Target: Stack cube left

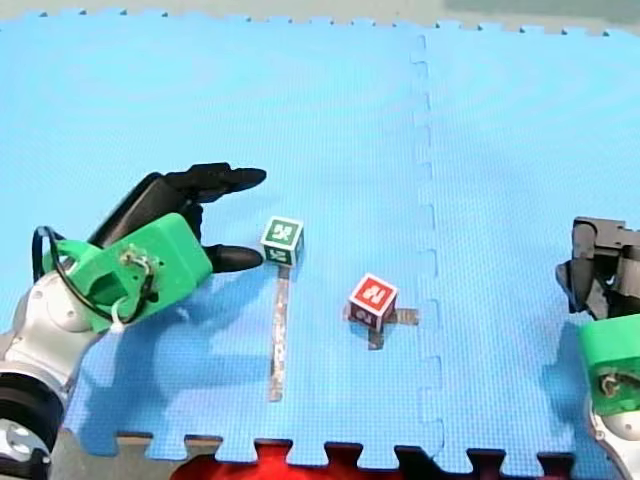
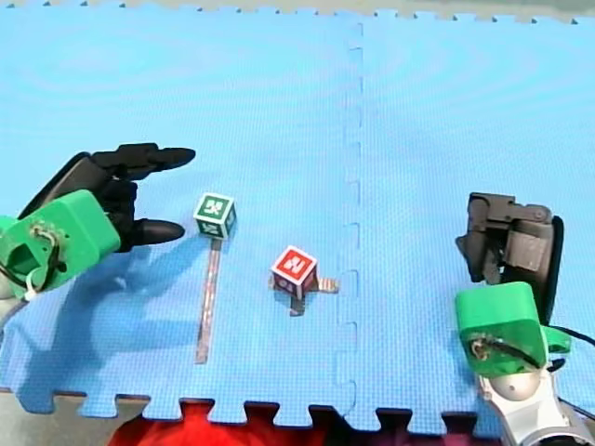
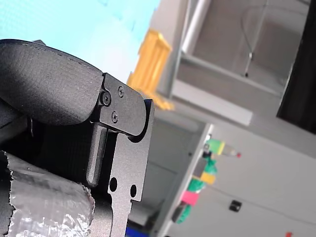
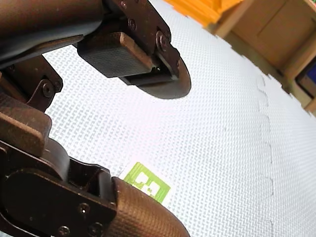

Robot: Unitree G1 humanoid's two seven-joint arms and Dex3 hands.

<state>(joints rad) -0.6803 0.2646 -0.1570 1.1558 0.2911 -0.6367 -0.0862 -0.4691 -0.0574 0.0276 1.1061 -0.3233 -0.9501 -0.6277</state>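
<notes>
Far left: left hand (image 1: 180, 200) low over the blue foam mat (image 1: 500, 120), pointing rightward. Holds nothing; fingers (image 1: 235, 178) stretched out long, not curled. Just right of the nearer fingertip, with a sliver of mat between in the head views: green cube (image 1: 283, 240), upright at the far end of a grey tape strip (image 1: 278, 340). Second wrist view, from this hand, adds the cube's green-and-white top face (image 4: 146, 181) framed between two dark fingers (image 4: 133, 54); head views add its place on the mat. Further right and nearer the front edge, well apart from that hand: red cube (image 1: 373, 300), turned a little, on crossed tape. Open mat all round both cubes. Jigsaw seam (image 1: 428, 250) just right of the red cube. Toothed front edge close by, red surface (image 1: 300, 470) past it. Far right, near the mat's side: right hand (image 2: 507, 243), holding nothing; open or closed cannot be told. First wrist view gives a dark finger (image 3: 49, 79) against a room with shelving.
</notes>
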